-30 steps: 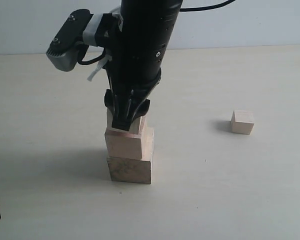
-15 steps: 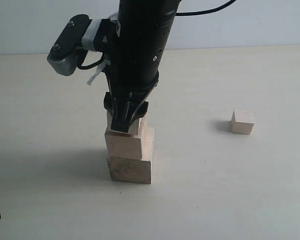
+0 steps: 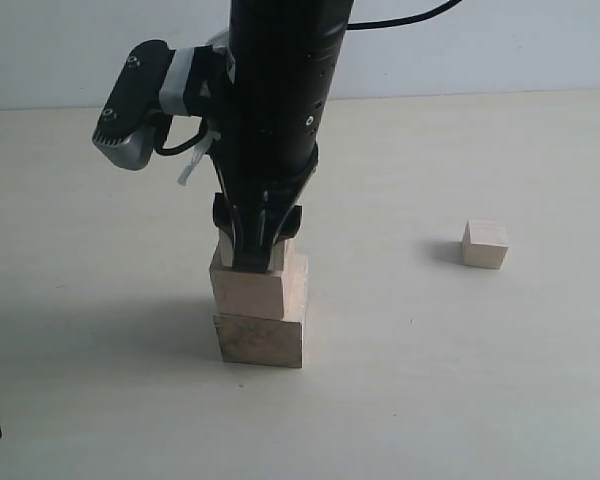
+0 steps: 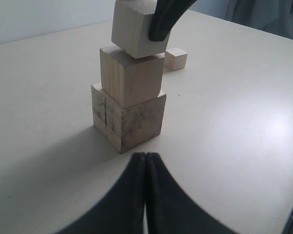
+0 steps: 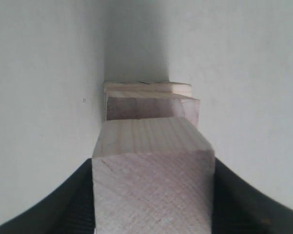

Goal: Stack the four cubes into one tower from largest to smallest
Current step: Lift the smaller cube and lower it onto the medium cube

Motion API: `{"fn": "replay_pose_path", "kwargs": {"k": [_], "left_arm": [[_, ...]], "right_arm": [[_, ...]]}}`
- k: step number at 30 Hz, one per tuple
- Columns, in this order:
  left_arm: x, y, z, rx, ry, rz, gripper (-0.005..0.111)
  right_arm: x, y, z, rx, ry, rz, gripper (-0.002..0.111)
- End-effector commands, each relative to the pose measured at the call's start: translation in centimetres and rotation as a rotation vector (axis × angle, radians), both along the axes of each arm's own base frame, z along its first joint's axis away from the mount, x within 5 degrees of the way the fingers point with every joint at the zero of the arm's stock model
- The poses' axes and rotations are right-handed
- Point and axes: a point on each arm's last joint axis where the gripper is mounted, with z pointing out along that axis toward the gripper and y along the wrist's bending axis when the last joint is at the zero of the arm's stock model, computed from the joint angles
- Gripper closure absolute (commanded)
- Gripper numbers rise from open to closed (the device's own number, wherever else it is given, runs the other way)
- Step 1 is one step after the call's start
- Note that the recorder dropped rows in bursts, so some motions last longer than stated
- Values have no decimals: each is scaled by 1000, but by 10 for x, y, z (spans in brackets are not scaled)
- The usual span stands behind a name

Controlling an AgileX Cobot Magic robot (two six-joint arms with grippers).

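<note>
Cube (image 4: 132,31), pale grainy wood, gripped by right jaws over blocky tower (image 4: 129,97); left jaws closed.

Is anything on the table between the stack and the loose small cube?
No. In the exterior view the table between the stack, where the right tool holds the third cube, and the small cube is bare.
</note>
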Motion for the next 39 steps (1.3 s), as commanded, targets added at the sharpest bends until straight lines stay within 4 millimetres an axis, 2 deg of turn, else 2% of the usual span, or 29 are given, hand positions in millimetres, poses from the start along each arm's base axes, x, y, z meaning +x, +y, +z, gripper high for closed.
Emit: {"fn": "replay_pose_path", "kwargs": {"k": [1,25,29,32,39], "left_arm": [[0,0,1,-15,-8,2,107],[0,0,1,-15,-8,2,107],[0,0,1,-15,-8,2,107],[0,0,1,-15,-8,2,107],[0,0,1,-15,-8,2,107]], "right_arm": [[1,1,2,4,-16,12,105],[3,4,-4,1,-13,12,105],[3,4,-4,1,-13,12,94],[3,4,-4,1,-13,12,70],[3,4,-4,5,-9,11,54]]}}
